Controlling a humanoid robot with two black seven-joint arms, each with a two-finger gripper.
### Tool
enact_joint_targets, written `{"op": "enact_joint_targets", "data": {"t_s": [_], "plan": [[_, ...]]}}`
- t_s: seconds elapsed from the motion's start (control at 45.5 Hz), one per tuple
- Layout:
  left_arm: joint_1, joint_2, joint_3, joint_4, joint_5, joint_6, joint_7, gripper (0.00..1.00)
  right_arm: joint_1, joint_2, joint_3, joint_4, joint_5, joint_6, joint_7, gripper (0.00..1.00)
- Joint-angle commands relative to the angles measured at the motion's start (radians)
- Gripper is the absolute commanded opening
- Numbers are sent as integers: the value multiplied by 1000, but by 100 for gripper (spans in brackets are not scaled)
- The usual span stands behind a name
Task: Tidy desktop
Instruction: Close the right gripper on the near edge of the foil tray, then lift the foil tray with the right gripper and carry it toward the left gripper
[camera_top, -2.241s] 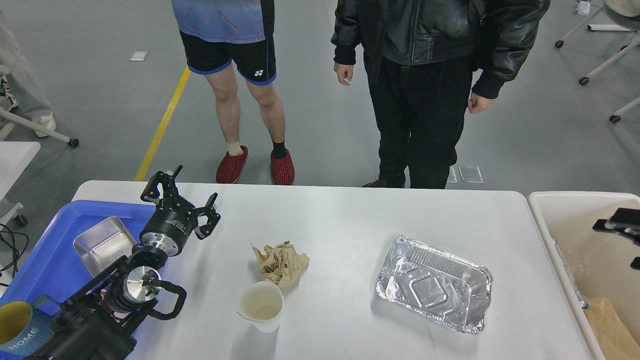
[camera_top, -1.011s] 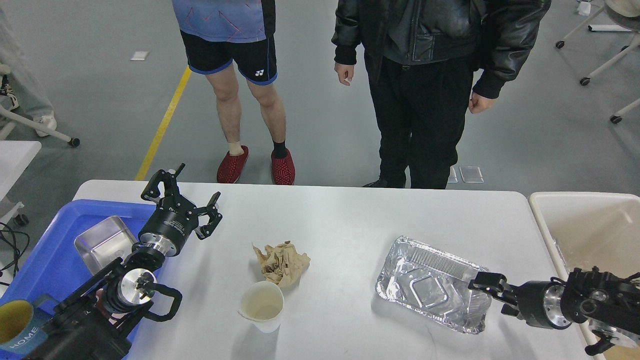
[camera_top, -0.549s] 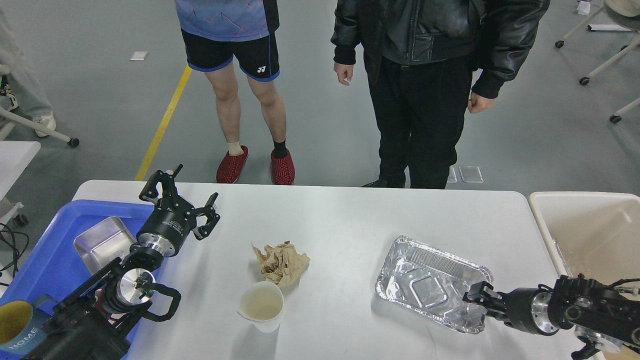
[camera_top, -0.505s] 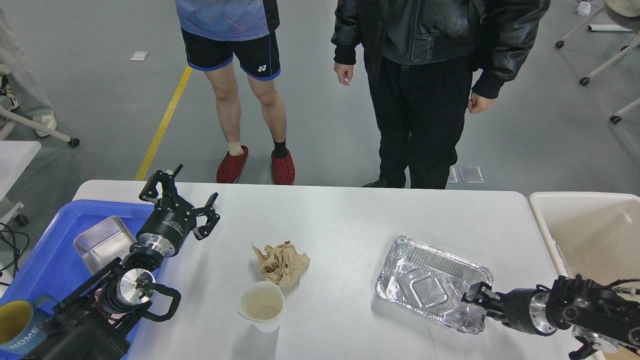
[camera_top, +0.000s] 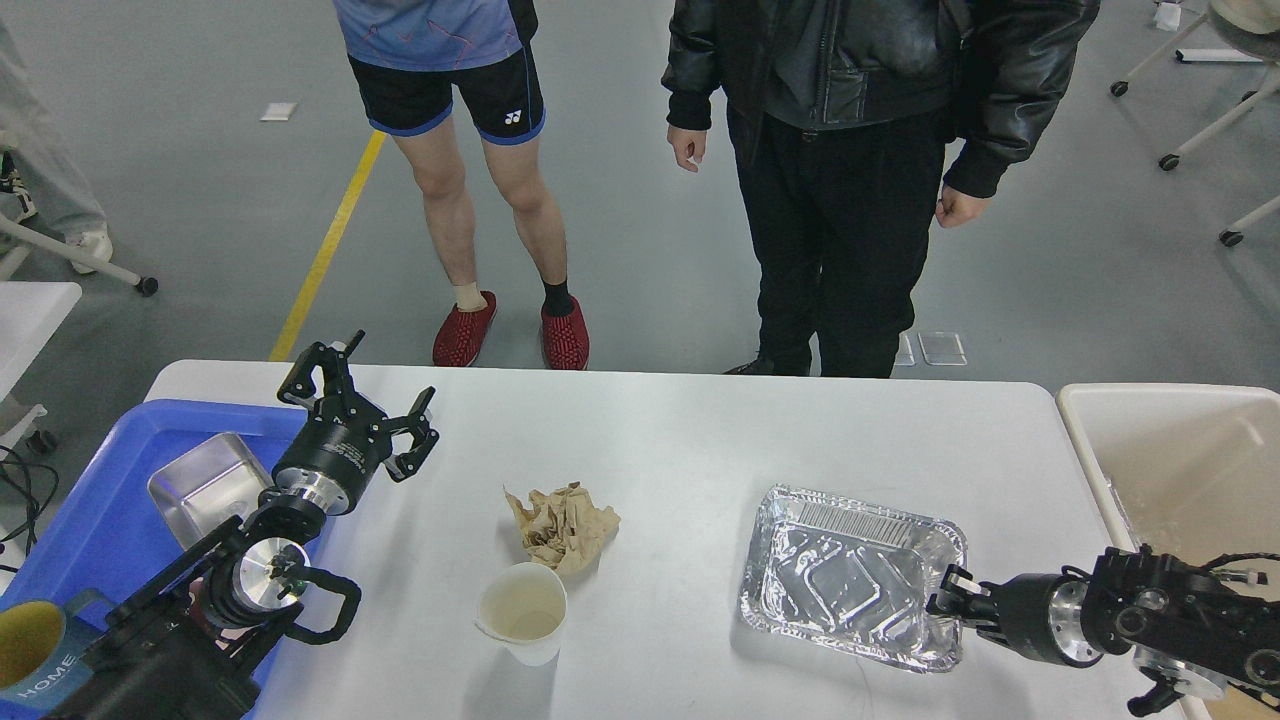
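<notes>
Our right gripper (camera_top: 948, 602) looks clamped on the foil tray (camera_top: 850, 575) rim, hard to tell; left gripper (camera_top: 357, 405) spread wide above the desktop (camera_top: 680, 440).

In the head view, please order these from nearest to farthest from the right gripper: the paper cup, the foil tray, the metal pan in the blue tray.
Measured from the right gripper:
1. Foil tray, right beside it, at its near right corner.
2. Paper cup, mid-table, to the left.
3. Metal pan, far left, inside the blue tray.
</notes>
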Motion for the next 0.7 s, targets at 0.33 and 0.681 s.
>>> {"op": "enact_joint_targets", "data": {"t_s": [0.33, 0.681], "plan": [[2, 2, 0, -1, 0, -1, 0, 97, 250, -49, -32, 4, 127, 97, -16, 0], [8, 9, 0, -1, 0, -1, 0, 97, 631, 58, -330, -1, 306, 161, -102, 0]]}}
